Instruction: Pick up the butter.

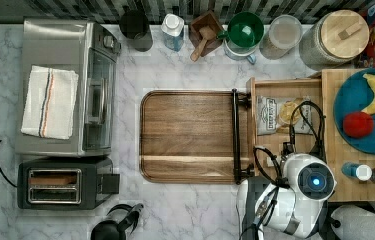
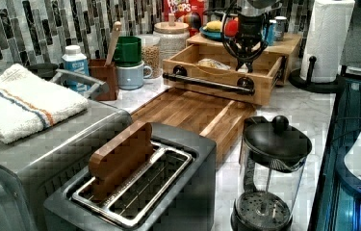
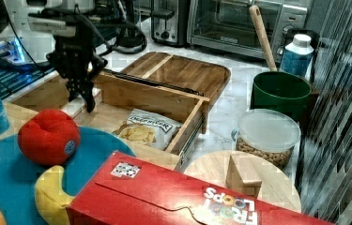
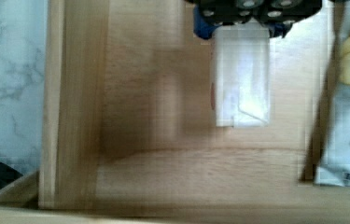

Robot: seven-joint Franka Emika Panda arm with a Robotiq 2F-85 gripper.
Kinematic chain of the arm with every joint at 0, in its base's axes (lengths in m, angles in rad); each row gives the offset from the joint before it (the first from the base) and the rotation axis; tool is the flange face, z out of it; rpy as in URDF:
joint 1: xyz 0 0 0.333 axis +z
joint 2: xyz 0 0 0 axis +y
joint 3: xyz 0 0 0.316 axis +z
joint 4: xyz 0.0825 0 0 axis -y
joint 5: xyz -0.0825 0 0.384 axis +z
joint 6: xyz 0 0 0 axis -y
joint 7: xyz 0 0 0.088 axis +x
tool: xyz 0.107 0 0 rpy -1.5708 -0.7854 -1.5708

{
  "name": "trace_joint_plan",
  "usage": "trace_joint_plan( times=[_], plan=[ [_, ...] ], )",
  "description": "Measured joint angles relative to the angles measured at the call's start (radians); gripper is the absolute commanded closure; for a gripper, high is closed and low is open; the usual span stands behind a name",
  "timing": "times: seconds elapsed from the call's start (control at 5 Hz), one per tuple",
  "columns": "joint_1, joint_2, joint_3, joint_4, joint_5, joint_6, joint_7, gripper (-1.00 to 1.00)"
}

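Butter point(image 4: 241, 77) lies in drawer point(image 4: 163, 154), directly under gripper point(image 4: 252, 21).

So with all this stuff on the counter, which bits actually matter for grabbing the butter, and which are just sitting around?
Part of the job:
- the butter, a pale wrapped stick lying in the wooden drawer
- the gripper, down in the drawer at the butter

Just lying about:
- the chip bag, in the same drawer
- the wooden tray
- the toaster
- the green mug
- the cereal box

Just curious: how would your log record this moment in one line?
phase: grasping | gripper: at butter | butter: lying in drawer | chip bag: beside butter
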Motion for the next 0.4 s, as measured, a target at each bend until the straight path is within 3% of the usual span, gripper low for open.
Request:
trace_joint_plan(
  times=[0.2, 0.4],
  plan=[
    [0.012, -0.053, 0.009, 0.021, 0.0, -0.098, 0.021, 1.0],
    [0.008, -0.086, 0.053, 0.09, -0.047, -0.362, 0.108, 1.0]
  ],
)
